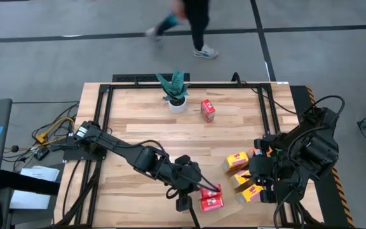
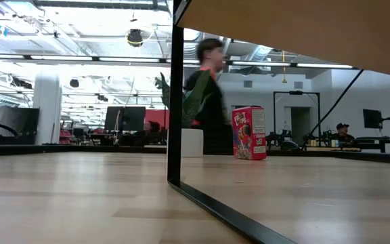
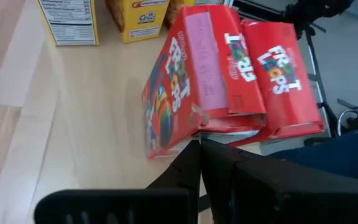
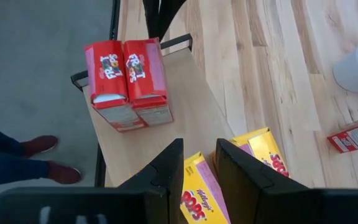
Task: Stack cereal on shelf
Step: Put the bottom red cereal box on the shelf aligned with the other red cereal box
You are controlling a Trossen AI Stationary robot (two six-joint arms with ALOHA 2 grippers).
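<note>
Two red cereal boxes (image 3: 229,74) lie side by side on the pale shelf (image 4: 160,124) near the table's front edge, also showing as the red boxes (image 1: 211,198) in the high view. My left gripper (image 3: 199,144) is shut, its tips at the near end of one of them. Three yellow cereal boxes (image 1: 240,178) stand in a row on the shelf to the right. My right gripper (image 4: 199,155) hangs open above them, with a yellow box (image 4: 197,193) showing below the gap and nothing between the fingers. My left gripper meets the low corner of the red box's end flap (image 3: 191,132) with its shut fingertips (image 3: 191,152). The fingers slant down from the table's left side and lie along the box. This box leans a little against its red neighbour (image 3: 284,74), and its bottom rests on the shelf.
A third red box (image 1: 208,110) stands upright on the planked tabletop beside a potted plant (image 1: 175,89) at the far side. Black frame bars (image 1: 107,114) run along the table's edges. A person (image 1: 189,25) walks past beyond the far edge; shoes (image 4: 36,158) show by the near edge.
</note>
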